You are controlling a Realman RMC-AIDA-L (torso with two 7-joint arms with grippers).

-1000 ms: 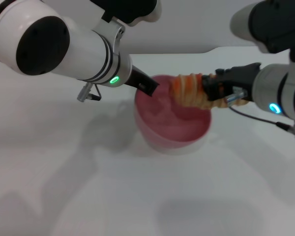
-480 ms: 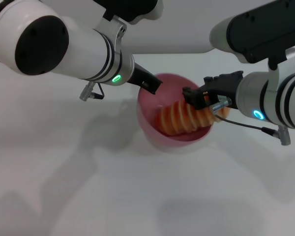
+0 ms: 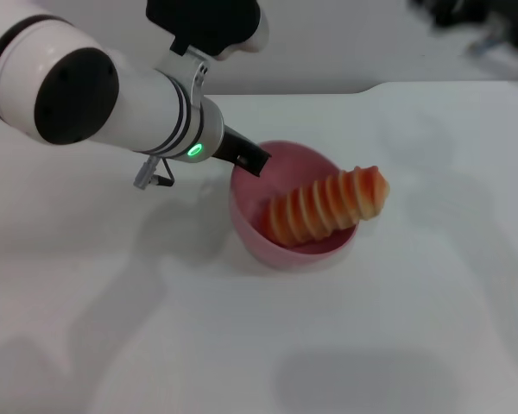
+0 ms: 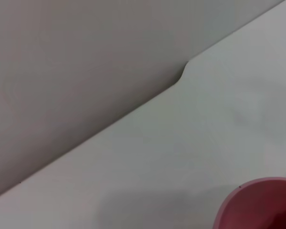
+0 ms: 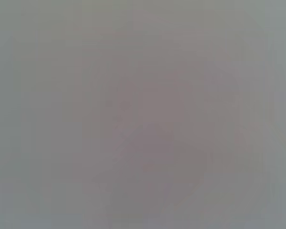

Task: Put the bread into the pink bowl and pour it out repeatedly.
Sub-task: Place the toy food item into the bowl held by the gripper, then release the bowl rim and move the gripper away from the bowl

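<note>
Looking down from the head view, the bread [image 3: 328, 208] lies tilted in the bowl [image 3: 281, 244], its lower end on the floor and its upper end propped on the rim at about 2 o'clock, poking past it. The left gripper [image 3: 252, 159] sits at the bowl's rim near 10 o'clock, seemingly gripping it, probably so the bowl can be tipped to pour; how its fingers stand I cannot tell. The bread is just beside it, toward 4 o'clock. A dark blur at the top right corner may be the right arm; no gripper can be made out.

From the left wrist view, only a slice of the bowl's rim [image 4: 257, 202] shows on the table [image 4: 190, 143]; no fingers appear.

From the right wrist view, nothing but blank grey shows.
</note>
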